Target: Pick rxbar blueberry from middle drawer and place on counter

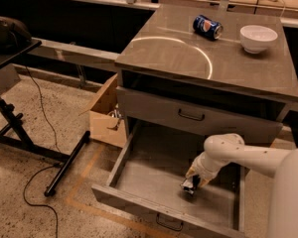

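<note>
The middle drawer (154, 175) is pulled wide open below the counter (198, 58), and its grey floor is bare on the left. My white arm reaches in from the right. My gripper (190, 185) points down at the drawer floor, right of its middle and near the front. A small dark shape sits right at the gripper's tip. I cannot tell whether that is the rxbar blueberry, and the bar shows nowhere else in the drawer.
A blue Pepsi can (207, 26) lies on its side and a white bowl (258, 37) stands at the back of the counter. The closed upper drawer front (191, 115) overhangs the open drawer. A cardboard box (108, 117) and a black stand (20, 128) are on the floor to the left.
</note>
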Robot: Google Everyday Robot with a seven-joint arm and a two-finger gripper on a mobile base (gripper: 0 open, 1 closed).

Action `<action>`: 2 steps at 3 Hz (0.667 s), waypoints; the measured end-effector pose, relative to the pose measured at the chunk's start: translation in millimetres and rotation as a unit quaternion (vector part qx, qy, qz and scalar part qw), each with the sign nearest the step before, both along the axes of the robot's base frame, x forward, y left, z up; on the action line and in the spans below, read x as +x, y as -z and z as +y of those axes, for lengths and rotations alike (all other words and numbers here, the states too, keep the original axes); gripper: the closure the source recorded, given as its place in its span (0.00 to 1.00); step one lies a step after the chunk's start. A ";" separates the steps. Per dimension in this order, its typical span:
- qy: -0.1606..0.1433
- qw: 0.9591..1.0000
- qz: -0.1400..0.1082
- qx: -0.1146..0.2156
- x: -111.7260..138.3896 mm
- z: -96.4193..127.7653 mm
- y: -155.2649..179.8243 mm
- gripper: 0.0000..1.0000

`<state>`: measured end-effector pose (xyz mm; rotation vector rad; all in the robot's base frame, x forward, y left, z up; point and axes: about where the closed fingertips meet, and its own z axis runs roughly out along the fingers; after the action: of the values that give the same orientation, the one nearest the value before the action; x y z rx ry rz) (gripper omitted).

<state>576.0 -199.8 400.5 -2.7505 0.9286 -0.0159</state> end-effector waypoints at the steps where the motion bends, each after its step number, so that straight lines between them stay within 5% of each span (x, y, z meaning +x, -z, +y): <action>1: 0.003 1.000 -0.009 0.026 -11.6 -6.1 -27.1 1.00; 2: 0.006 0.999 -0.013 0.052 -25.2 -16.1 -58.0 1.00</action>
<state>550.8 -215.9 458.5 -2.6425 0.9121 -0.0051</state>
